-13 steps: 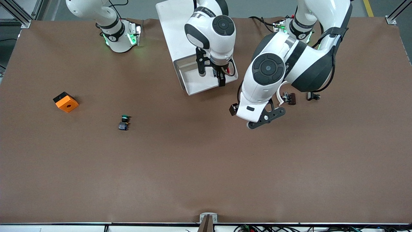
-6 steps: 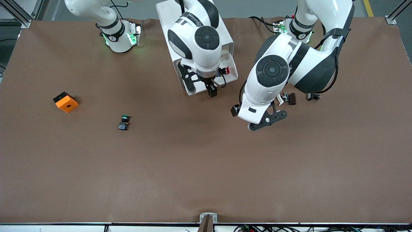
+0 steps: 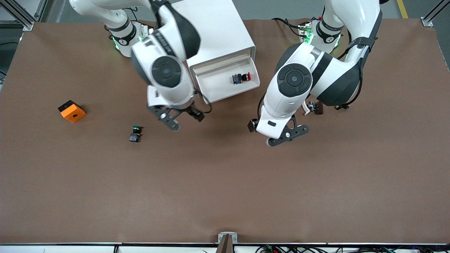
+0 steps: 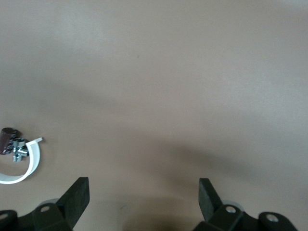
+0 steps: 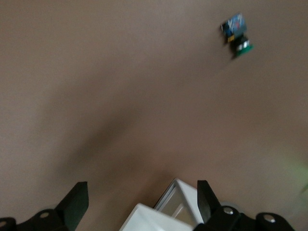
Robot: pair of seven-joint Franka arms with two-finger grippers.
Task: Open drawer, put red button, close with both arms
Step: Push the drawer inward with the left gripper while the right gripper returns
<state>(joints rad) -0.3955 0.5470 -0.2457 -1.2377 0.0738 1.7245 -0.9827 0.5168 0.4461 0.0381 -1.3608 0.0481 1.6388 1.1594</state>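
the red button (image 3: pixel 242 77) is seen lying on its side in the open drawer (image 3: pixel 225 92), which is pulled out from the white cabinet (image 3: pixel 214 31) toward the front camera. the right gripper (image 3: pixel 181 119) is held over bare table just off the drawer's corner at the right arm's end, its fingers (image 5: pixel 77 202) spread wide with nothing between them. the left gripper (image 3: pixel 286 135) is held over bare table past the drawer's end toward the left arm, its fingers (image 4: pixel 77 199) likewise spread wide and empty. a green-capped button (image 3: pixel 135 134) is seen on the table nearer the front camera than the drawer, toward the right arm's end, and an orange cube (image 3: pixel 71 111) lies still closer to that end. a small white clip with a dark part (image 3: pixel 313 106) lies near the left arm.
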